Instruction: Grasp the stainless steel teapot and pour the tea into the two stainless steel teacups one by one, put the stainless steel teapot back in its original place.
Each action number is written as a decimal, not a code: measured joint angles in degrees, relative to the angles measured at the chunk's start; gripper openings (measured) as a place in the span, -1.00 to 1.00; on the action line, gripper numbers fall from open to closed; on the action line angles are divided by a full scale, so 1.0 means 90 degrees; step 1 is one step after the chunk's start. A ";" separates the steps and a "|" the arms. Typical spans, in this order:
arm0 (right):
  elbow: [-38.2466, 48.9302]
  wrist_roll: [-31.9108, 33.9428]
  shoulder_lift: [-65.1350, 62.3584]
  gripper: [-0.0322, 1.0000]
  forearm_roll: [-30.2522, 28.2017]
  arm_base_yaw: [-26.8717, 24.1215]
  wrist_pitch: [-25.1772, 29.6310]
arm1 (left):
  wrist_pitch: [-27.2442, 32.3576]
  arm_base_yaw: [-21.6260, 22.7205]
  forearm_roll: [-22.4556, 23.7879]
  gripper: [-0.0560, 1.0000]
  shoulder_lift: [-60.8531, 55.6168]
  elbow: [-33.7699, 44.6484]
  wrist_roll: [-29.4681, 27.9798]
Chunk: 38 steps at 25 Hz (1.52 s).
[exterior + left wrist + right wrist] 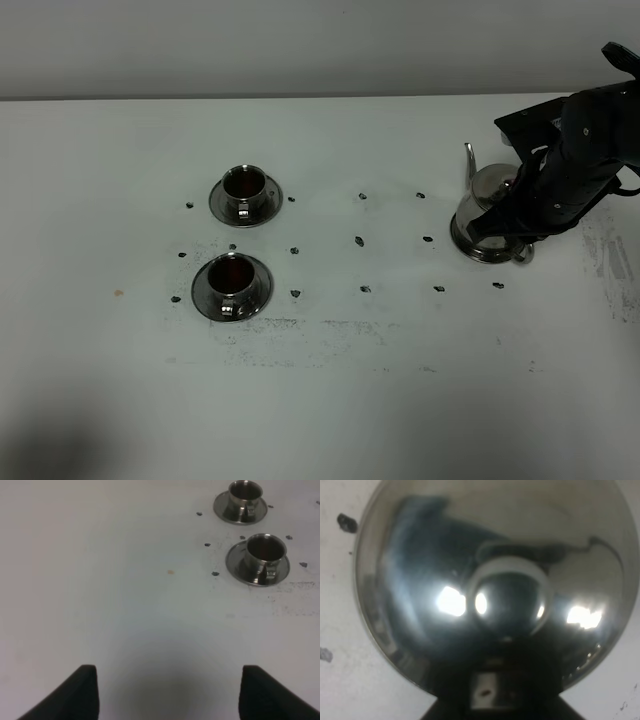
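The stainless steel teapot (486,205) stands upright at the right on its round base (474,252), spout pointing away. My right gripper (517,228) reaches in from the right and is shut on the teapot's handle. The right wrist view is filled with the teapot's knobbed lid (505,605), seen from just above. Two steel teacups on saucers stand at the left, a far one (244,189) and a near one (231,279). Both hold dark reddish-brown tea (243,183). My left gripper (167,695) is open and empty over bare table, well short of the cups (264,552).
The white table (380,380) carries small dark marks (359,241) in rows between the cups and the teapot, and scuffed grey patches near the front. The table's far edge meets a grey wall (300,40). A small orange speck (118,293) lies at the left.
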 joint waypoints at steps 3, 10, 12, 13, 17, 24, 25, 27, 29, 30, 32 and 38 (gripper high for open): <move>0.0000 0.0000 0.0000 -0.35 0.0005 0.0000 0.0006 | 0.0000 0.0000 0.0000 0.20 0.0000 0.0000 0.0000; 0.0000 -0.0001 -0.0264 0.33 -0.0001 -0.0005 0.0030 | 0.0000 0.0000 0.0000 0.20 0.0000 0.0000 0.0000; 0.0000 -0.0001 -0.0515 0.39 0.0004 -0.0005 0.0054 | 0.0000 0.0000 0.0000 0.20 0.0000 0.0000 0.0000; 0.0000 -0.0001 -0.0682 0.39 0.0004 -0.0005 0.0091 | 0.0000 0.0000 0.0000 0.20 0.0000 0.0000 0.0000; 0.0000 -0.0001 -0.1560 0.36 0.0004 -0.0005 0.0563 | 0.0000 0.0000 0.0000 0.20 0.0000 0.0000 0.0000; 0.1119 0.0000 -0.4035 0.11 0.0176 -0.0005 0.1064 | 0.0000 0.0000 0.0000 0.20 0.0000 0.0000 0.0000; 0.1387 0.0000 -0.4377 0.07 0.0176 -0.0005 0.1065 | 0.0000 0.0000 0.0000 0.20 0.0000 0.0000 0.0000; 0.1884 0.0000 -0.5158 -0.01 0.0176 -0.0005 0.1087 | 0.0000 0.0000 0.0000 0.20 0.0000 0.0000 0.0000; 0.2366 0.0000 -0.5857 -0.09 0.0176 -0.0005 0.1115 | 0.0000 0.0000 0.0000 0.20 0.0000 0.0000 0.0000; 0.2603 0.0000 -0.6238 -0.13 0.0176 -0.0005 0.1134 | 0.0000 0.0000 0.0000 0.20 0.0000 0.0000 0.0000; 0.2987 0.0000 -0.6902 -0.21 0.0176 -0.0005 0.1165 | 0.0000 0.0000 0.0000 0.20 0.0000 0.0000 0.0000; 0.3959 0.0006 -0.8565 -0.42 0.0217 -0.0148 0.1165 | 0.0000 0.0000 0.0000 0.20 0.0000 0.0000 0.0000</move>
